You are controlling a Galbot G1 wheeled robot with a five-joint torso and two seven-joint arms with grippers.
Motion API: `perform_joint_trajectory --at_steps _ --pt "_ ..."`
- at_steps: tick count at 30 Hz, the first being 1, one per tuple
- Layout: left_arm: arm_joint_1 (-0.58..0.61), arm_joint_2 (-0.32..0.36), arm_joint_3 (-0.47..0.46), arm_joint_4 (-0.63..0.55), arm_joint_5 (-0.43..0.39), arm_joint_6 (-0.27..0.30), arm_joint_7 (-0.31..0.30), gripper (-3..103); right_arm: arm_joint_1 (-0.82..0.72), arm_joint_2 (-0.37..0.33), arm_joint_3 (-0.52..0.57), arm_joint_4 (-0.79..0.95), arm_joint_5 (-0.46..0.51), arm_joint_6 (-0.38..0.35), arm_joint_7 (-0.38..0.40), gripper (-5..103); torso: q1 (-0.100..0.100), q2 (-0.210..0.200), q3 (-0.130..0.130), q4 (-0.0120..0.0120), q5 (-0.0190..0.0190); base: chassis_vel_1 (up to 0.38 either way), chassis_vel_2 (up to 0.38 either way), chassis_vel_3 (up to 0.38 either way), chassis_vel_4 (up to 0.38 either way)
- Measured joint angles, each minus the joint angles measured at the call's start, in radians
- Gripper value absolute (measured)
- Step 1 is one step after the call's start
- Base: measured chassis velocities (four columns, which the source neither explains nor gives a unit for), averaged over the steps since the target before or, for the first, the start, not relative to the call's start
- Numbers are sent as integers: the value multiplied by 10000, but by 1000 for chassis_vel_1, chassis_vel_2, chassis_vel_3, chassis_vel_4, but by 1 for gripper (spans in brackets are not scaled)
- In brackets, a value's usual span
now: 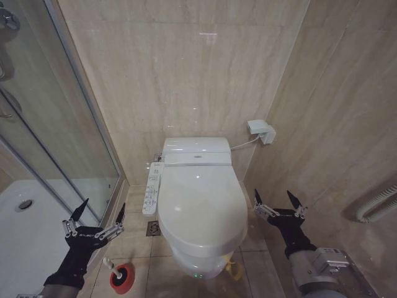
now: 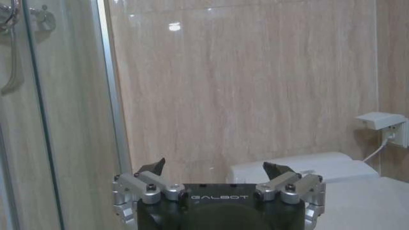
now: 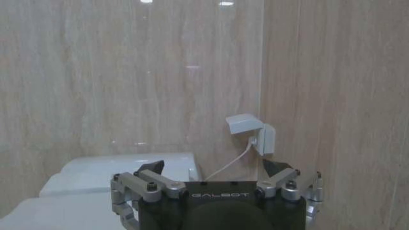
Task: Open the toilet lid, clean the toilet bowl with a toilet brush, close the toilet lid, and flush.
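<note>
Both pincers (image 1: 102,208) (image 1: 277,197) open; toilet lid (image 1: 201,198) shut; brush (image 1: 110,266) prob. in holder.

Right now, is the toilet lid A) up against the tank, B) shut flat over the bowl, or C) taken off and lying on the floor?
B: the toilet lid lies flat over the bowl, and the open left gripper and right gripper hang apart from it on either side.

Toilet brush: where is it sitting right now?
In the head view, the toilet brush stands in its red holder cup on the floor at the robot's left, beside the toilet bowl base and just below the open left gripper.
</note>
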Motion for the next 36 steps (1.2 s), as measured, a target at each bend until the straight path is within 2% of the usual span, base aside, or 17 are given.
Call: perform_joint_trajectory --at_steps 36 --pt "-20 0 0 0 -9 16 1 100 3 -2 -1 -2 11 -5 4 100 0 0 0 0 0 0 0 0 0"
